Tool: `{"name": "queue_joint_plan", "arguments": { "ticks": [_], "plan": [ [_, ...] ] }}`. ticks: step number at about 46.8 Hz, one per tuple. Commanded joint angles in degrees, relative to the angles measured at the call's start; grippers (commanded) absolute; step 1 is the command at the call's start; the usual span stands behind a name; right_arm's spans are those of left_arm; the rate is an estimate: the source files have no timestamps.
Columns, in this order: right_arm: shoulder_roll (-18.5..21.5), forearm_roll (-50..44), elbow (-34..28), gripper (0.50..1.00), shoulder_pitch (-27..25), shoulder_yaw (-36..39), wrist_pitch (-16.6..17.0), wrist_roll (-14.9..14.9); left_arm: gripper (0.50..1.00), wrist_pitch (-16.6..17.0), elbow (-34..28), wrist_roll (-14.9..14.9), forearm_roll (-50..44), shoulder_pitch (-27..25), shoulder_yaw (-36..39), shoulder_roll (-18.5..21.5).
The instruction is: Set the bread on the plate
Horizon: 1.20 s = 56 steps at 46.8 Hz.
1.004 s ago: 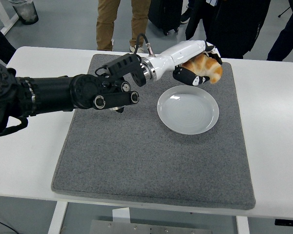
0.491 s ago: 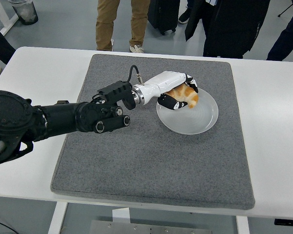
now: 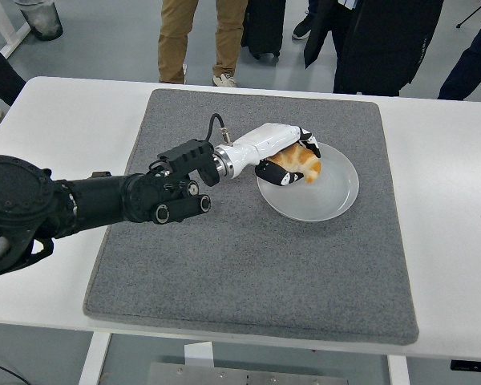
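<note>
A golden-brown piece of bread [image 3: 301, 163] is held in my left hand [image 3: 289, 157], which has a white shell and black fingers curled around it. The hand is over the left part of a round white plate [image 3: 325, 196] that lies on the grey mat [image 3: 248, 257]. The bread is low over the plate; I cannot tell whether it touches. My black left arm reaches in from the left edge. The right arm is out of view.
The grey mat covers the middle of the white table [image 3: 64, 128]. Several people stand beyond the far edge: tan trouser legs [image 3: 199, 36] and dark clothing [image 3: 385, 40].
My left hand carried the bread from above the mat's far side, beyond the plate, down and to the left, over the plate's left part. In the last half second it barely moved.
</note>
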Motion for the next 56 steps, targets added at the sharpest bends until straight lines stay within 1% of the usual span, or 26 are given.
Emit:
{"name": "queue_joint_plan", "arguments": {
  "ticks": [1, 27, 31, 34, 40, 42, 45, 48, 50, 56],
  "plan": [
    [0.0, 0.0, 0.0, 0.952, 0.0, 0.0, 0.0, 0.0, 0.5, 0.0, -0.2, 0.0, 0.0, 0.0, 0.0, 0.0],
    [0.0, 0.0, 0.0, 0.952, 0.0, 0.0, 0.0, 0.0, 0.5, -0.5, -0.8, 0.0, -0.1, 0.8, 0.0, 0.0],
    [0.0, 0.0, 0.0, 0.952, 0.0, 0.0, 0.0, 0.0, 0.544, -0.4, -0.6, -0.1, -0.2, 1.2, 0.0, 0.0],
    [0.0, 0.0, 0.0, 0.952, 0.0, 0.0, 0.1, 0.0, 0.551, -0.4, -0.4, -0.1, -0.2, 1.8, 0.0, 0.0],
    [0.0, 0.0, 0.0, 0.954, 0.0, 0.0, 0.1, 0.0, 0.585, -0.3, -0.3, 0.0, -0.2, 2.4, -0.1, 0.0],
    [0.0, 0.0, 0.0, 0.952, 0.0, 0.0, 0.0, 0.0, 0.617, -0.3, -0.3, 0.0, -0.2, 2.5, -0.2, 0.0],
    [0.0, 0.0, 0.0, 0.952, 0.0, 0.0, 0.1, 0.0, 0.649, -0.2, -0.3, 0.0, -0.3, 2.5, -0.3, 0.0],
    [0.0, 0.0, 0.0, 0.952, 0.0, 0.0, 0.1, 0.0, 0.666, -0.2, -0.3, 0.0, -0.4, 2.5, -0.4, 0.0],
    [0.0, 0.0, 0.0, 0.952, 0.0, 0.0, 0.1, 0.0, 0.698, -0.2, -0.2, 0.0, -0.7, 2.5, -0.4, 0.0],
    [0.0, 0.0, 0.0, 0.952, 0.0, 0.0, 0.1, 0.0, 0.752, 0.0, -0.1, 0.0, -1.0, 2.5, -0.5, 0.0]
  ]
}}
